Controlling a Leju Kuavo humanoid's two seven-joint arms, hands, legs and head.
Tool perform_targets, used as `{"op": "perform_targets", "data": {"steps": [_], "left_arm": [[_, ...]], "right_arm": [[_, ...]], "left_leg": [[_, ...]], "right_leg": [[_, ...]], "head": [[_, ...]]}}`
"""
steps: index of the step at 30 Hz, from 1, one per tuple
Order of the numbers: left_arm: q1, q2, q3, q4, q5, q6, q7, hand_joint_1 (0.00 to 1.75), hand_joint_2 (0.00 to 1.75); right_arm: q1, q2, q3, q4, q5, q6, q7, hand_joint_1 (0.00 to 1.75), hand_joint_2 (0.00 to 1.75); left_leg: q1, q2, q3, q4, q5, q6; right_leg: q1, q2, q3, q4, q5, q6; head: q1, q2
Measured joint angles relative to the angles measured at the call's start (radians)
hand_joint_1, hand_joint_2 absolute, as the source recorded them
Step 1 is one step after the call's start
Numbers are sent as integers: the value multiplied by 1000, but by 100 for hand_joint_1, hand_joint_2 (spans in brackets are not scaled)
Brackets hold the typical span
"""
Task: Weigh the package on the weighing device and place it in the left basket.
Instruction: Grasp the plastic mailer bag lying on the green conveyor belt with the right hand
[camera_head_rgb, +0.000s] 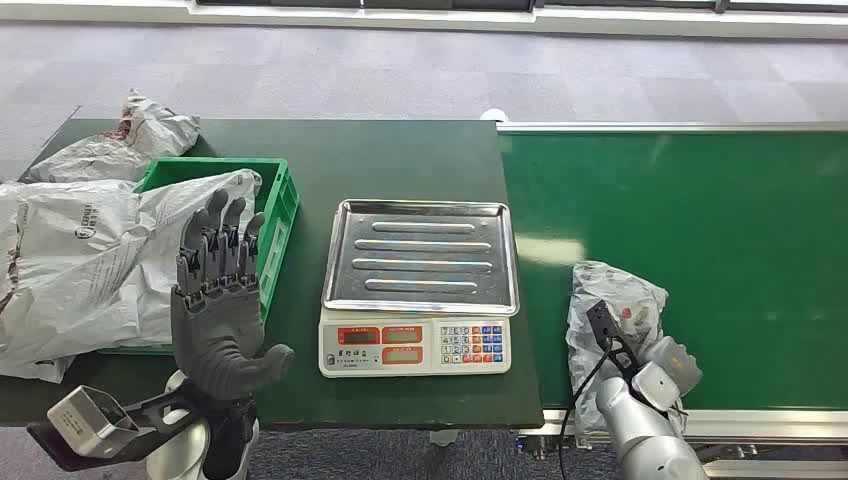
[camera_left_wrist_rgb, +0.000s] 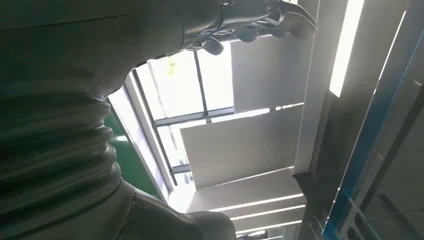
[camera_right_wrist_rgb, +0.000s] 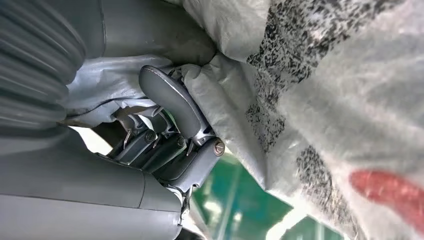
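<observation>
Item: package (camera_head_rgb: 612, 305), grey poly mailer, crumpled, lying on the green conveyor belt (camera_head_rgb: 720, 230) directly against the right hand (camera_head_rgb: 660, 372), whose fingers (camera_right_wrist_rgb: 170, 97) press into its folds, apparently gripping. Likely light, soft, slippery; best taken by bunched film. Scale (camera_head_rgb: 418, 285) lies leftward. Left hand (camera_head_rgb: 220, 300) raised, empty, fingers spread, near the basket (camera_head_rgb: 285, 200).

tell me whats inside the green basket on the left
A large grey package fills the green basket and spills over its rim. The left hand is raised in front of it. The basket's floor and anything under that package are covered.
</observation>
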Motion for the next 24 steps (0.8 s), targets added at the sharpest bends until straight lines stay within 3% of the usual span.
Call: {"op": "perform_targets", "data": {"steps": [3,5,9,15,24], "left_arm": [[2,0,8,0,-12,8,-13,0,175],[4,0,18,0,-22,10,-23,0,175],[6,0,27,-1,-30,20,-33,0,175],[7,0,30,-1,-29,22,-36,0,175],[6,0,29,17,-25,24,-41,0,175]], "right_arm": [[22,20,3,-68,-42,-7,-122,175,175],[71,62,28,-227,-82,22,-177,175,175],[171,140,146,-584,-136,71,-170,175,175],[267,182,262,-936,-164,-85,-193,175,175],[354,204,323,-1177,-173,-131,-206,175,175]], "left_leg": [[-1,0,-2,0,1,0],[-1,1,-4,0,2,0],[-1,0,-7,0,3,0],[-1,-1,-10,0,1,-2],[-1,0,-11,0,0,-2]], "right_leg": [[-1,1,-3,0,2,1],[-2,1,-6,0,3,1],[-1,1,-10,2,1,-1],[-1,0,-14,3,-1,-2],[-1,0,-14,3,-2,-2]], "head": [[0,0],[0,0],[0,0],[0,0],[0,0]]}}
